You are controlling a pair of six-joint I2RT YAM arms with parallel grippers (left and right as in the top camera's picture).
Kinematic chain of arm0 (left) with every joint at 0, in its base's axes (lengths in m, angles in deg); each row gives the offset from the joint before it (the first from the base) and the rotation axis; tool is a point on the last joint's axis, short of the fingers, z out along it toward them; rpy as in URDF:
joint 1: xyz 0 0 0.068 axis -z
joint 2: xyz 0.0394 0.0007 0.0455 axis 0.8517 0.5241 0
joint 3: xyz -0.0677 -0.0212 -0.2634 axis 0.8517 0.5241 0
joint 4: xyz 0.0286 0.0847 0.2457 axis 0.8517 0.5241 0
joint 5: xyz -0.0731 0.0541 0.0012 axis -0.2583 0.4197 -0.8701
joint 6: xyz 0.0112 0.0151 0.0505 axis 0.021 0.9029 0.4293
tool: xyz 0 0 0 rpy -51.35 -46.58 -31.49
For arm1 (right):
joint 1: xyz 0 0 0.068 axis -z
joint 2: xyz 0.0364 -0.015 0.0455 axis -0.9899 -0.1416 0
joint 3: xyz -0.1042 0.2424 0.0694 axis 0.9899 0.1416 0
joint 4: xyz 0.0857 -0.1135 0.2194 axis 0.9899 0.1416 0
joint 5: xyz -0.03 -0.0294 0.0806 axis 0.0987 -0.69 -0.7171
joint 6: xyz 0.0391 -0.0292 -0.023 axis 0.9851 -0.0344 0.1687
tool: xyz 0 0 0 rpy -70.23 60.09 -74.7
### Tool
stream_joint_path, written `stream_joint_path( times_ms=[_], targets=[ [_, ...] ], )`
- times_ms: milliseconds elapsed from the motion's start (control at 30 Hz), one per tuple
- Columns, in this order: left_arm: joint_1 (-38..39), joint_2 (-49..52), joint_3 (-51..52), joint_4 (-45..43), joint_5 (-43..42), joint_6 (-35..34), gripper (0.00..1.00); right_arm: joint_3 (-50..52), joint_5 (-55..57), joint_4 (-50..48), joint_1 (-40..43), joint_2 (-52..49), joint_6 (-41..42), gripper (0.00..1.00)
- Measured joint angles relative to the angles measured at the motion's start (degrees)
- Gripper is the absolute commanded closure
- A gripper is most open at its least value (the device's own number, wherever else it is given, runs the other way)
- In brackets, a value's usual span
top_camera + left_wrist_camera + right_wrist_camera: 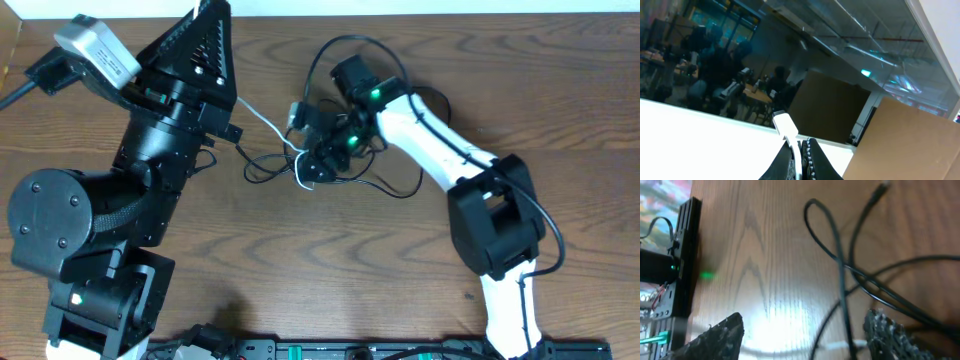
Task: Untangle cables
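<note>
The white cable (785,125) is pinched just below its plug by the left gripper (800,150), whose fingers are pressed together and tilted upward. From there it is stretched towards the black cables (841,280), tangled on the table (330,280). Over them the right gripper (804,317) is spread wide, and nothing is gripped.
</note>
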State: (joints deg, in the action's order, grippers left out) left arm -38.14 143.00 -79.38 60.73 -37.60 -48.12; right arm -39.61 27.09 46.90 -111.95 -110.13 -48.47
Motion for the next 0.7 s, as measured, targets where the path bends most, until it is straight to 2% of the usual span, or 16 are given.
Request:
stream_joint_path(
  times_ms=[233,367,533,600,633,667,700],
  targets=[
    [0.0,0.0,0.0,-2.4,0.9,0.0,0.92,0.0,-0.7,6.5,5.4,5.6,-3.3,0.16],
    [0.0,0.0,0.0,-4.2,1.1,0.0,0.92,0.0,-0.7,12.3,4.4,5.8,-9.4,0.16],
    [0.0,0.0,0.0,-4.3,2.2,-0.1,0.92,0.0,-0.8,11.4,0.3,5.7,-13.0,0.20],
    [0.0,0.0,0.0,-4.4,2.3,-0.3,0.93,0.0,-0.9,9.0,-2.1,4.7,-13.6,0.29],
    [0.0,0.0,0.0,-4.3,2.4,-0.5,0.93,0.0,-0.9,8.3,-2.8,4.0,-13.5,0.37],
    [0.0,0.0,0.0,-4.3,2.4,-0.5,0.93,0.0,-0.8,7.5,-3.3,3.4,-13.3,0.49],
    [0.0,0.0,0.0,-4.3,2.4,-0.7,0.93,0.0,-0.7,5.5,-4.3,2.1,-12.7,0.65]
  ],
)
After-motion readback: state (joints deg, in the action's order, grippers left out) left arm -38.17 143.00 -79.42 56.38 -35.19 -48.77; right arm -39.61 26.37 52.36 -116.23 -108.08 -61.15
